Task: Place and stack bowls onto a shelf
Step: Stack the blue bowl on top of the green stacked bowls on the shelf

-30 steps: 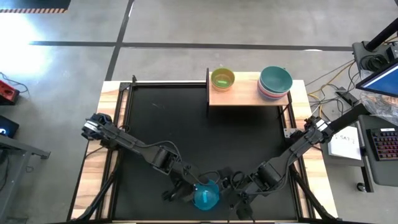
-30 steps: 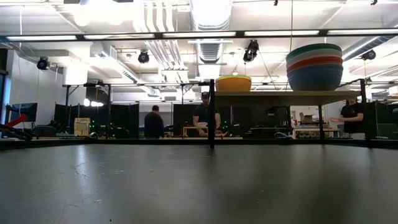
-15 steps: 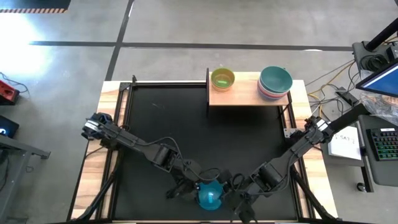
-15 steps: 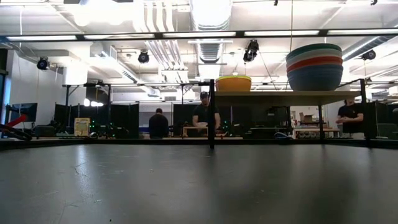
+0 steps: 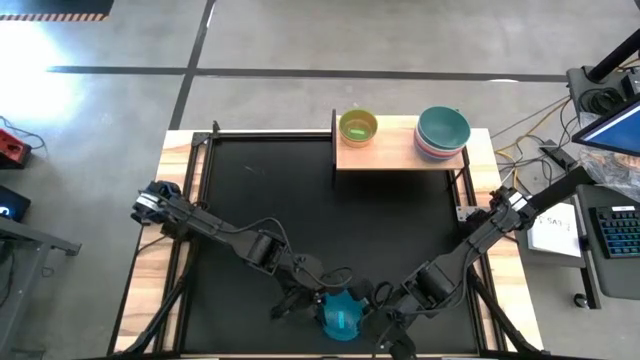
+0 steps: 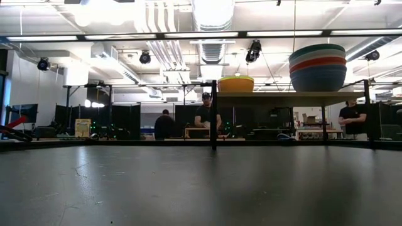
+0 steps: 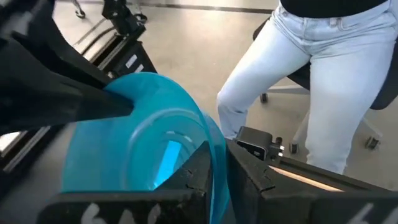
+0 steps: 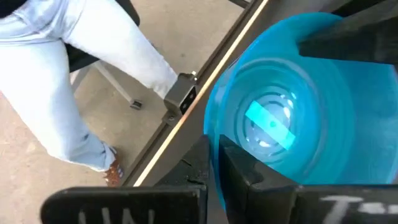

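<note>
- Handover underway: right end effector point(image 8: 214, 163) just clamped on cyan bowl point(image 5: 339, 316) rim.
- Left end effector point(image 7: 217, 171) pinching opposite rim; release due.
- Shelf point(image 5: 395, 155) far ahead.

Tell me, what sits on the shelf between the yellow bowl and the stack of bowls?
Nothing: the high view shows bare wood on the shelf between the yellow bowl and the stack.

Smooth, shiny see-through plastic on the cyan bowl point(image 8: 280, 118). Pale bare wood on the shelf point(image 5: 392, 152), thin black metal under it. Dull, scratched black on the tabletop point(image 6: 201, 185) below.
</note>
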